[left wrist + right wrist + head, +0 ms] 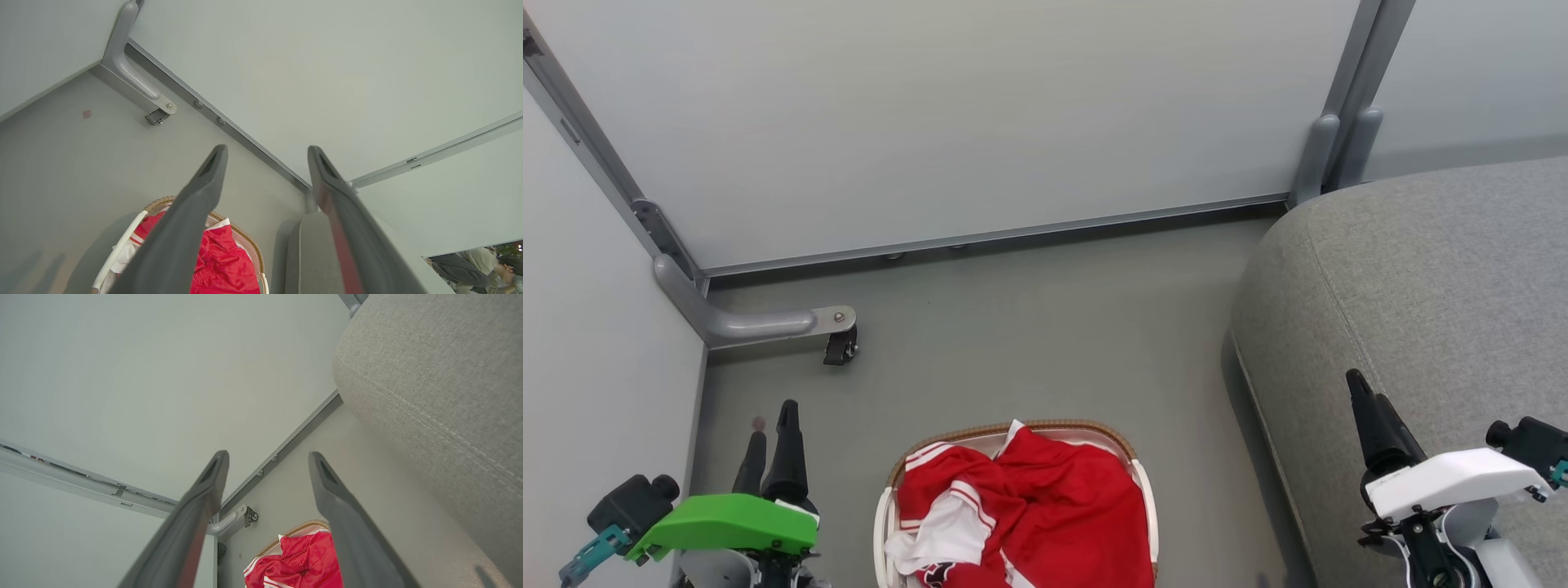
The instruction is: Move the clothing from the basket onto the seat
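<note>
head view, clothing (1045, 498) in basket (880, 523) between left claw (772, 425) and right claw (1364, 392), both with fingers apart

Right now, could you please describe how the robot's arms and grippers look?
The left gripper wears a bright green shell, the right gripper a white one; each has two long, dark, tapering fingers and a black module with teal trim.
</note>
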You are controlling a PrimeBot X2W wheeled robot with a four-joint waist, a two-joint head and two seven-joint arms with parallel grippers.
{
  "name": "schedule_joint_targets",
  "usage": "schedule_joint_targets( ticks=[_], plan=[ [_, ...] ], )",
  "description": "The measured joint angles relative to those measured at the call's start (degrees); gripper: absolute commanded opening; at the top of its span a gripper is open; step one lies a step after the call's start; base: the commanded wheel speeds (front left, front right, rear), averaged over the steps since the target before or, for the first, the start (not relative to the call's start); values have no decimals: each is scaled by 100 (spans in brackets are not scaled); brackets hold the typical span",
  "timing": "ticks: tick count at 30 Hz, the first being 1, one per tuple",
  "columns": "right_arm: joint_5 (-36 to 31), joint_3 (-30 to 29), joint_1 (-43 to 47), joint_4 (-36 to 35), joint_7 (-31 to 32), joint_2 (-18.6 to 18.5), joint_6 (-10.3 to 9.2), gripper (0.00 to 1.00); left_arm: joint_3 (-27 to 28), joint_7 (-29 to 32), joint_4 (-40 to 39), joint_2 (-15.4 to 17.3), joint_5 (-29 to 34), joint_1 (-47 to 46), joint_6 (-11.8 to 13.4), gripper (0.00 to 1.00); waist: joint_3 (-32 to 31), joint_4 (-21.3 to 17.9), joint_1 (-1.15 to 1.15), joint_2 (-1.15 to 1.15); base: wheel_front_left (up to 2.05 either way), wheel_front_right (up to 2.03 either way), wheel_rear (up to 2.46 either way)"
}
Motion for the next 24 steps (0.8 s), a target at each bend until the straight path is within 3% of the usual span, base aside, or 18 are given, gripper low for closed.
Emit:
schedule_joint_targets(
  ticks=[14,24],
  plan=[
    [-1080,112,-42,-31,-272,-25,0,100,-268,-264,56,90,1121,-66,223,100,11,3,0,0,0,0,0],
    [-1727,289,-94,156,-441,-94,0,100,-375,-445,146,132,1801,-66,238,100,17,-19,0,0,0,0,0]
  ],
)
